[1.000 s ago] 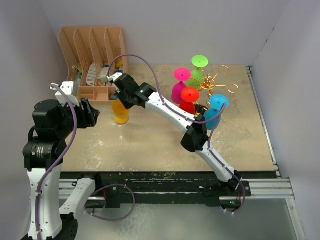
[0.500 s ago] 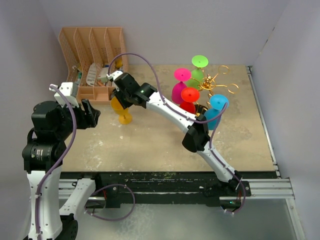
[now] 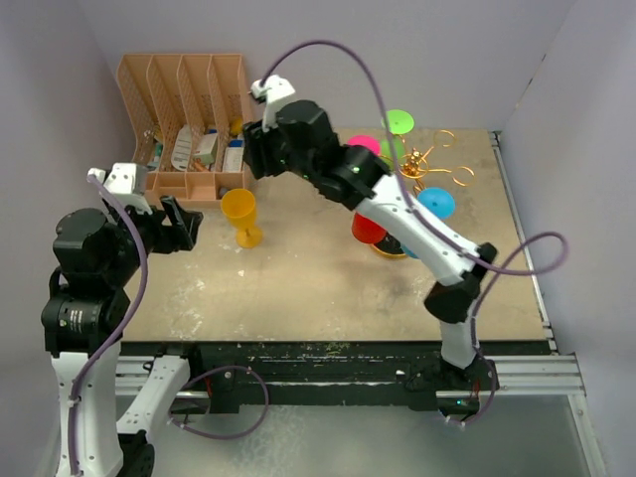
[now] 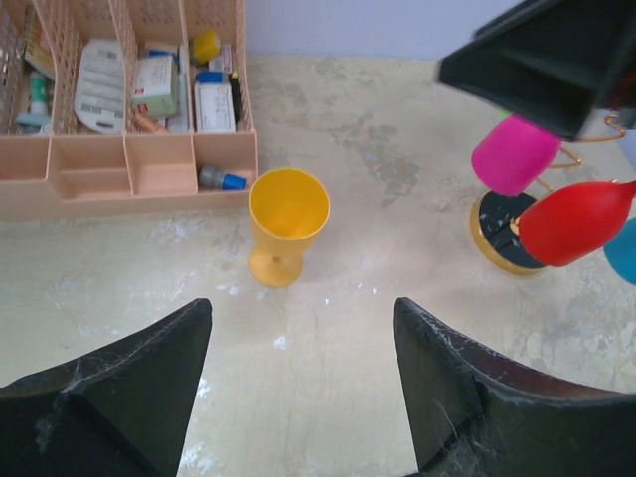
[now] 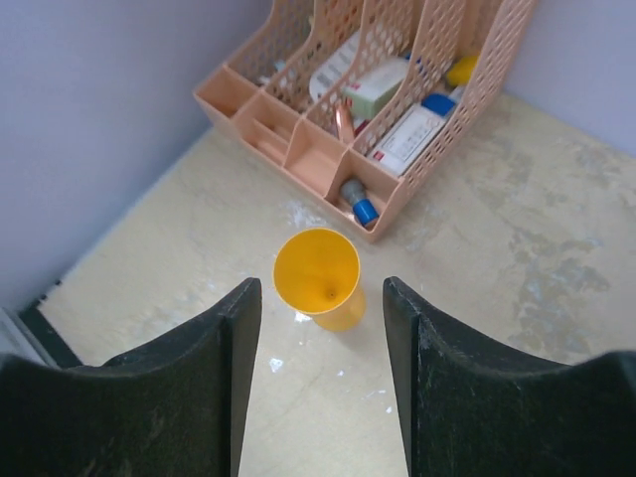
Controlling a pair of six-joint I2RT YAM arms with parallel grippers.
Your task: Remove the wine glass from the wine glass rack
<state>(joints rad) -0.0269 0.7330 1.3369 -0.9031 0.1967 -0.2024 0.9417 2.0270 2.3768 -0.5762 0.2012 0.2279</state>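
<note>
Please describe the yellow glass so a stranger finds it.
Find the peach perforated desk organiser at the far left. In front of it stands the yellow plastic wine glass, upright and alone; the other glasses hang on the gold wire rack.

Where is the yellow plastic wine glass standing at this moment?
In the top external view, the yellow plastic wine glass stands upright on the left side of the table, just in front of the peach perforated plastic organizer.

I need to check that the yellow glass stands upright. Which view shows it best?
Left wrist: the yellow glass shows bowl, stem and foot, standing upright and unobstructed. Right wrist looks down into the glass, mostly hiding its stem. Top external shows the glass whole but small.
</note>
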